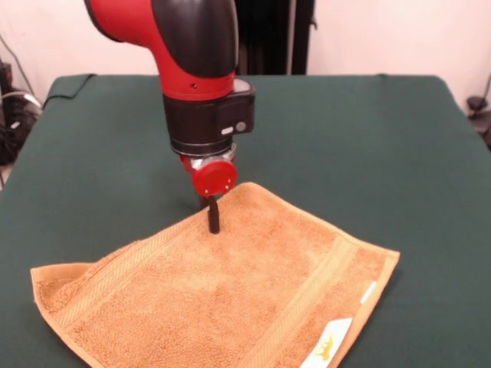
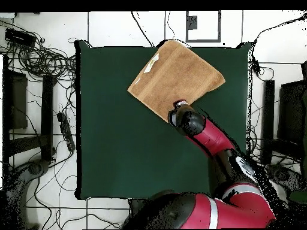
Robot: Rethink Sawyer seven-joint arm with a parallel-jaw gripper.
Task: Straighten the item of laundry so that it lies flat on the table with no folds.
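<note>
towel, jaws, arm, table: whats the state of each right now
towel: spread out, left corner curled up, label side at the table's near edge
gripper: down on the towel's far edge, jaws open
arm: reaching down over the towel
table: green cloth, smooth

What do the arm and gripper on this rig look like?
The arm is glossy red with black joint sections; its black wrist housing carries a small grey button. Below sits a round red disc on a metal collar, then the gripper, slim and black. Loose cables show around the table.
</note>
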